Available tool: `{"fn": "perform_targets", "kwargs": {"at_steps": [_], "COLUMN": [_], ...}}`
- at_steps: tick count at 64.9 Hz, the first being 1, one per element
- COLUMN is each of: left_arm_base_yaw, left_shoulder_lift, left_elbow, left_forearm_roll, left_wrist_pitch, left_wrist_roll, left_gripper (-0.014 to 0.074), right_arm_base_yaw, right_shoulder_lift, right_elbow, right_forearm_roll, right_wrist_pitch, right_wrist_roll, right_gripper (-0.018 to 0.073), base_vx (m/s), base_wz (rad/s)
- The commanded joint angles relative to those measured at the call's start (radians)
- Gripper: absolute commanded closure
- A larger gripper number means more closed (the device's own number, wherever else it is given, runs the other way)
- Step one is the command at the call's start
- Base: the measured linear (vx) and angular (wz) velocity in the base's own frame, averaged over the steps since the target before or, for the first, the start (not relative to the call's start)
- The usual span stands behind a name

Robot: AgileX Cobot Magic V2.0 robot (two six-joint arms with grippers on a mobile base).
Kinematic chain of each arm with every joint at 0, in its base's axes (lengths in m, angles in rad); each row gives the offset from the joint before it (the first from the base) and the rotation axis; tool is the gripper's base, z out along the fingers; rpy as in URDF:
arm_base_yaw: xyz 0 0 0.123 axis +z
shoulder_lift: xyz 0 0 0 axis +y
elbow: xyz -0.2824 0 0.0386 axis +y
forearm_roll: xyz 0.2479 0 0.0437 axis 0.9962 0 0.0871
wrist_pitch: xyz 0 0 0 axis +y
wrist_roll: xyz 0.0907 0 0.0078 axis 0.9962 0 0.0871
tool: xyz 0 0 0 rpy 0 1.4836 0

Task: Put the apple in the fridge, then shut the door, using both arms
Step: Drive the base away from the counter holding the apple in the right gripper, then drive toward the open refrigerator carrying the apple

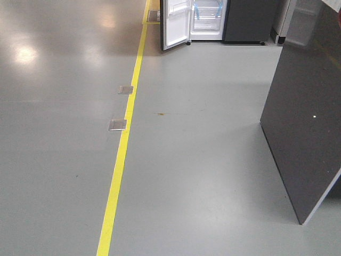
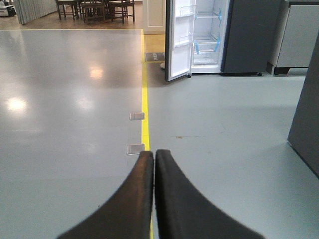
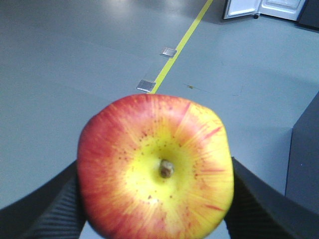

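A red apple (image 3: 157,167) with yellow streaks fills the right wrist view, stem end toward the camera. My right gripper (image 3: 157,201) is shut on it, one dark finger pressed against each side. My left gripper (image 2: 153,155) is shut and holds nothing, its fingertips touching above the floor. The fridge (image 1: 208,18) stands far ahead across the floor, showing its white interior (image 2: 207,35) with shelves and blue tape. Its door (image 1: 176,24) hangs open on the left, with clear bins on its white inner side (image 2: 180,40). Both grippers are well short of the fridge.
A yellow floor line (image 1: 125,144) runs toward the fridge, with two metal floor plates (image 1: 118,125) beside it. A tall dark grey panel (image 1: 303,122) stands close on the right. A grey cabinet (image 2: 299,35) sits right of the fridge. Chairs and tables (image 2: 94,7) are far back left.
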Motion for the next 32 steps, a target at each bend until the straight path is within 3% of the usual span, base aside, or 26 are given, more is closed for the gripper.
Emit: {"fn": "perform_targets", "kwargs": {"at_steps": [1, 32], "left_arm_base_yaw": [0.001, 0.001], "left_shoulder_lift": [-0.017, -0.017], "left_elbow": [0.028, 0.028], "left_forearm_roll": [-0.001, -0.001], "left_wrist_pitch": [-0.071, -0.071], "left_wrist_roll": [-0.007, -0.007], "left_gripper": [0.0603, 0.0603], "right_arm_base_yaw": [-0.003, -0.003], "right_shoulder_lift": [-0.013, -0.013], "right_elbow": [-0.028, -0.028], "right_forearm_roll": [0.034, 0.034], "right_wrist_pitch": [-0.066, -0.066], "right_wrist_roll": [-0.007, -0.007], "right_gripper": [0.0568, 0.0568], "base_vx": [0.19, 0.21], "base_wz": [0.01, 0.01]}}
